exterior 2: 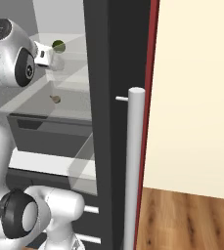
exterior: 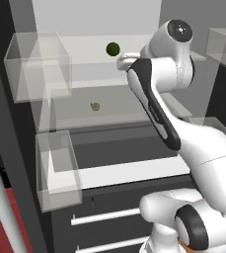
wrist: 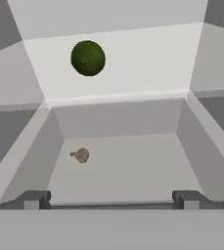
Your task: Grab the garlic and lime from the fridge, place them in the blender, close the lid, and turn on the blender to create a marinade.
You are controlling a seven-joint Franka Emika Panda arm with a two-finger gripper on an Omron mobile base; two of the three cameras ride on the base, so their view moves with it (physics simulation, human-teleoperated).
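Gripper (wrist: 111, 199) stands wide, holding nothing, its 2 tips level and aimed into the fridge (exterior: 97, 20) — a stance for reaching in, I judge. Lime (wrist: 88, 58) sits on the upper shelf, a round ball with no long axis. Garlic (wrist: 81, 155) lies on the shelf below, well apart from the tips; in the hand view its stub points left, so its long axis runs roughly sideways.
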